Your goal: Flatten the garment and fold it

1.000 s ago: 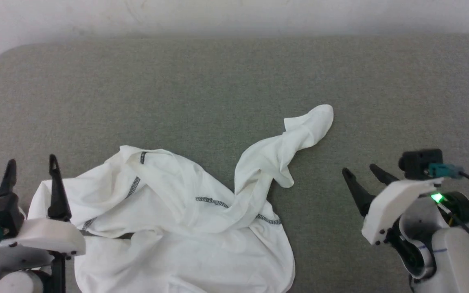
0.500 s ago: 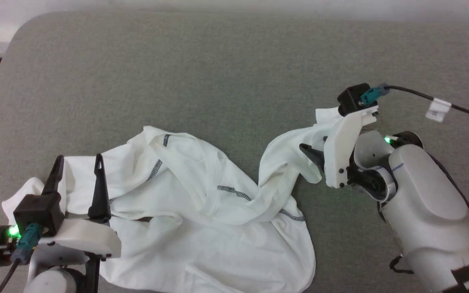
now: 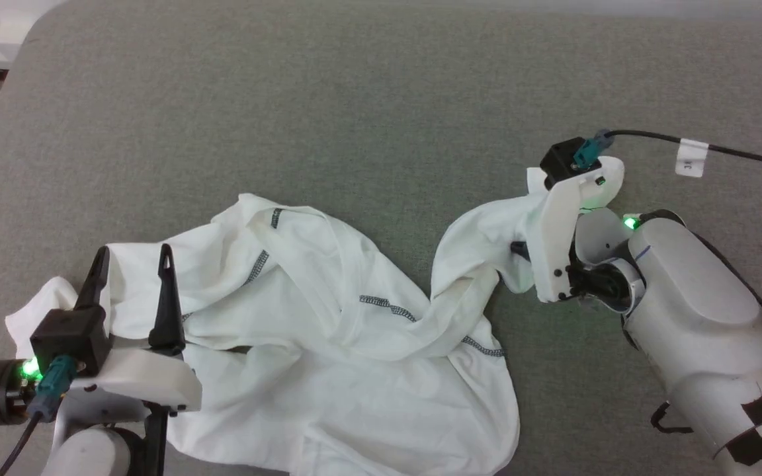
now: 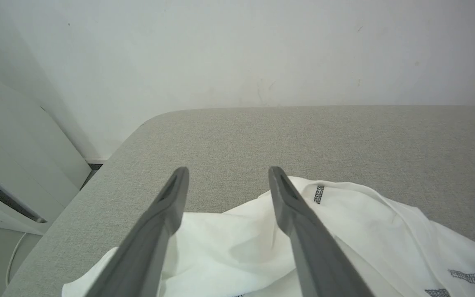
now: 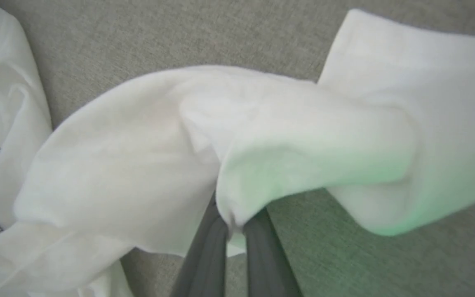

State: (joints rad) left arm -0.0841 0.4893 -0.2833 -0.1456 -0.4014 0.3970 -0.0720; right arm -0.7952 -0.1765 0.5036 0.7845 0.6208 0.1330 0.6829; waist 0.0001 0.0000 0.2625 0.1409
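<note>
Shirt (image 3: 328, 357) is seen crumpled on grey bench (image 3: 354, 99); sleeve (image 5: 262, 136) is pinched by right fingers (image 5: 206, 255), closed tight; left fingers (image 3: 168, 304) are held wide apart, empty, over shirt edge.

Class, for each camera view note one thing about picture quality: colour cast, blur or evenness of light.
Right wrist view: the garment is blurred up close, with a green cast on its lower folds. Head view: sharp, evenly lit, green lamps glowing at both wrists. Left wrist view: even light, no glare, left gripper out of focus.
</note>
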